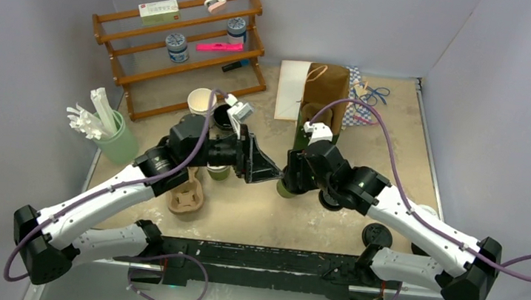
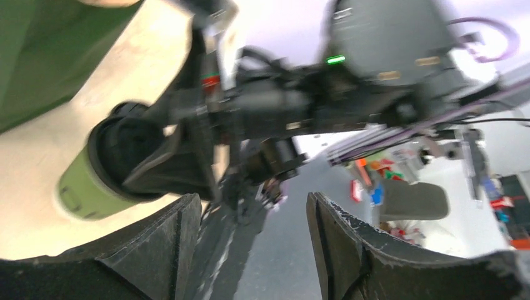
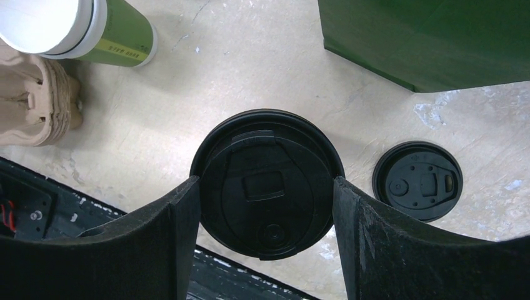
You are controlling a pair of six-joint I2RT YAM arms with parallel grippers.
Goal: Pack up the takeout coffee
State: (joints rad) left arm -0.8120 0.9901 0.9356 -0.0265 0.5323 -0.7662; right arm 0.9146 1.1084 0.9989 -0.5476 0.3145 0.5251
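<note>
So the takeout coffee (image 3: 265,181), green cup with the black sip lid on, is just on the near side of the paper bag (image 1: 326,89), toward the arm bases. The right end effector (image 3: 267,187) is down over it with both fingers (image 3: 181,237) pressed against opposite edges of the lid, so it's spread wide but clamped on the cup. Can't tell if the cup is actually lifted off the table (image 1: 398,134). The left end effector (image 2: 252,200) hangs a bit left of the bag's near side, jaws well apart, nothing in them. A loose black lid (image 3: 417,180) lies flat near the bag's near corner. The lidless green cup (image 3: 119,31) and the cardboard carrier (image 3: 34,94) are further left of the bag.
</note>
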